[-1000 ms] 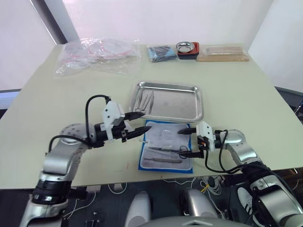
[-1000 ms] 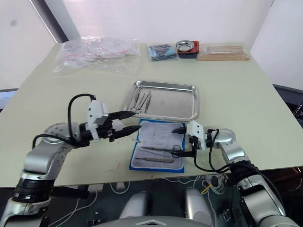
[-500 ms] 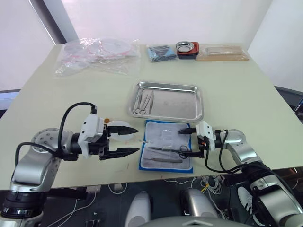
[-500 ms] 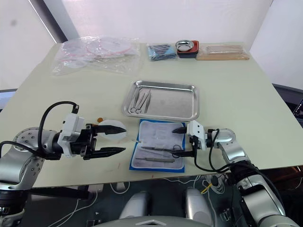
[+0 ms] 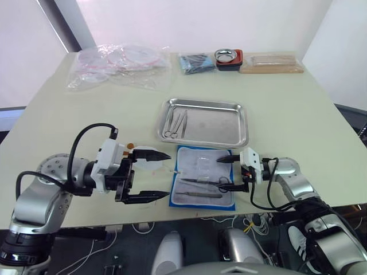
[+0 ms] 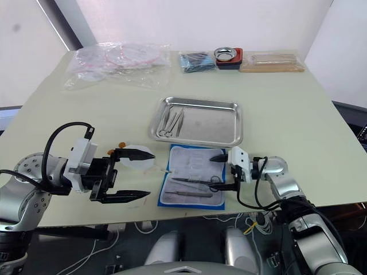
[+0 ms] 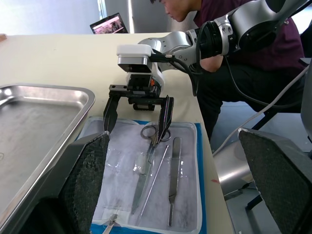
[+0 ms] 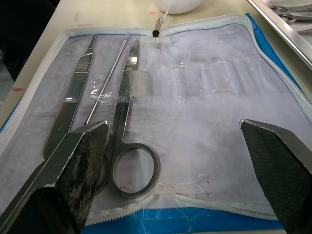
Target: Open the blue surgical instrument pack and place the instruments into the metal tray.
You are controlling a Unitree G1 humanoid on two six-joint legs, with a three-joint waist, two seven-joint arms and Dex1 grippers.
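Note:
The blue surgical instrument pack (image 5: 203, 178) lies open on the table, whitish inner face up, just in front of the metal tray (image 5: 229, 127). Scissors (image 8: 126, 146), a scalpel handle (image 8: 73, 100) and a thin probe (image 8: 108, 78) lie in the pack's near half. Two ring-handled instruments (image 5: 174, 123) rest in the tray's left end. My left gripper (image 5: 155, 176) is wide open, left of the pack, holding nothing. My right gripper (image 5: 225, 173) stands open at the pack's right edge, its fingers on either side of the scissors' ring handle (image 7: 148, 131).
A small white round item (image 5: 146, 164) lies on the table between my left fingers. Clear plastic bags (image 5: 117, 66), a dark-blue packet (image 5: 196, 63), a metal bowl in a red holder (image 5: 228, 57) and a flat tan package (image 5: 270, 63) line the far edge. A person (image 7: 273, 53) sits beyond the table's side.
My left arm has drawn back from the tray's front-left corner to the left of the pack, and its fingers have spread much wider. The right gripper has stayed put.

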